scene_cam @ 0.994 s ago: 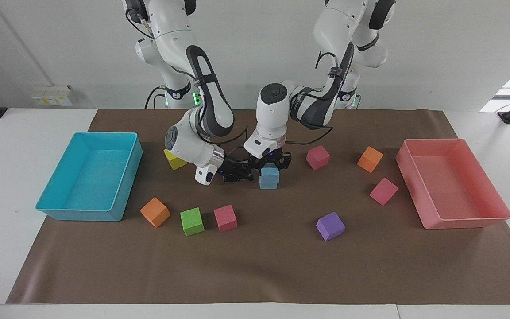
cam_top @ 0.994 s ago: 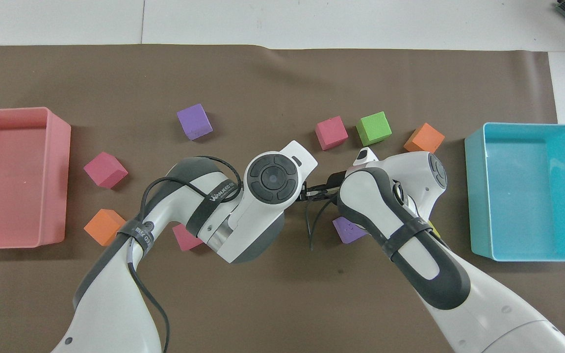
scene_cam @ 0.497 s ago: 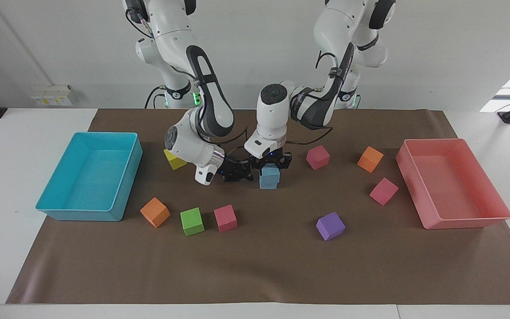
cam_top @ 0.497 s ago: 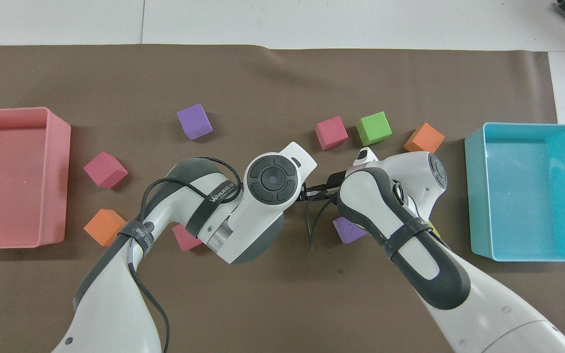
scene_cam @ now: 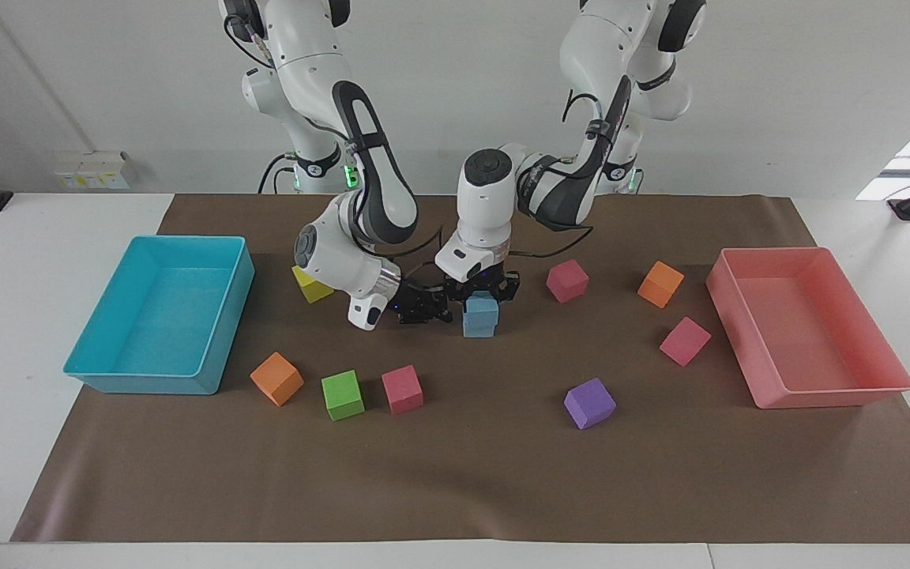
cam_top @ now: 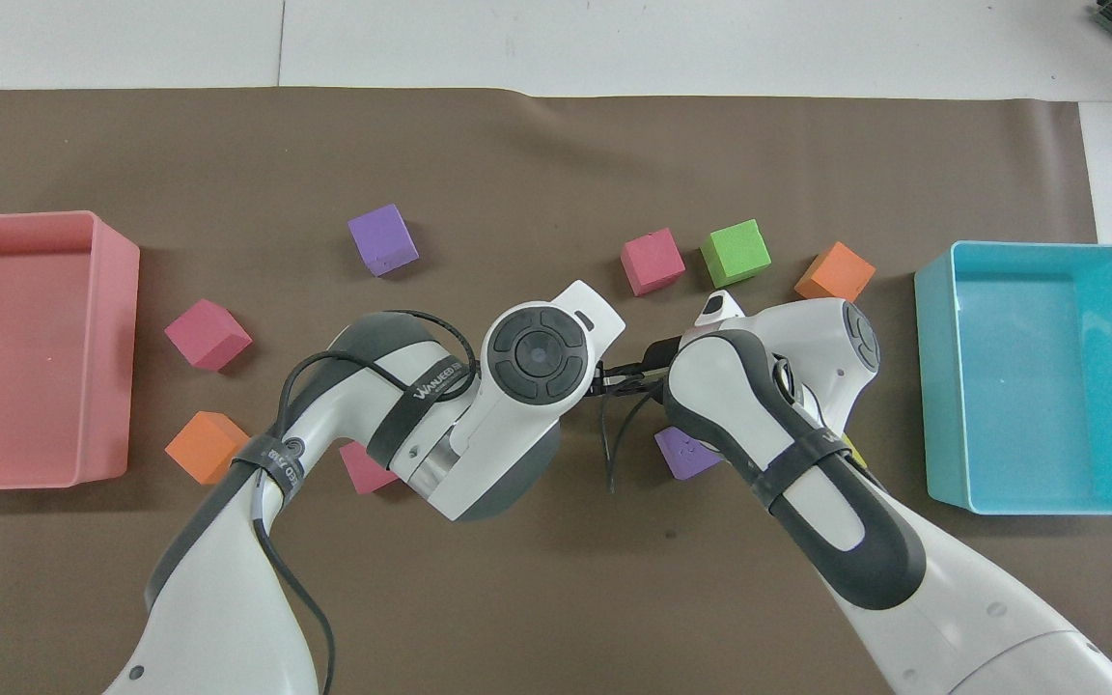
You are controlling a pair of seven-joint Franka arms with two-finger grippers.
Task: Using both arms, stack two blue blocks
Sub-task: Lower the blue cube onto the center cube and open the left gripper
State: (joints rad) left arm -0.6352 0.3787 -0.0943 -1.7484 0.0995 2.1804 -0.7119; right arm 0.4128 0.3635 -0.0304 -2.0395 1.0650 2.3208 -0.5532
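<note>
Two blue blocks stand stacked mid-mat: the upper blue block [scene_cam: 485,308] sits on the lower blue block [scene_cam: 478,326]. My left gripper [scene_cam: 483,297] comes straight down onto the stack and is shut on the upper block. My right gripper [scene_cam: 441,305] lies low and tilted, shut on nothing, beside the stack toward the right arm's end of the table. I cannot tell whether it touches the lower block. In the overhead view the left arm's wrist [cam_top: 535,353] hides both blocks and both grippers' fingers.
A turquoise tray [scene_cam: 227,304] is at the right arm's end, a pink tray [scene_cam: 739,332] at the left arm's end. Loose cubes ring the stack: yellow [scene_cam: 311,284], pink [scene_cam: 567,280], orange [scene_cam: 660,283], pink [scene_cam: 684,341], purple [scene_cam: 589,402], pink [scene_cam: 402,389], green [scene_cam: 343,394], orange [scene_cam: 276,378].
</note>
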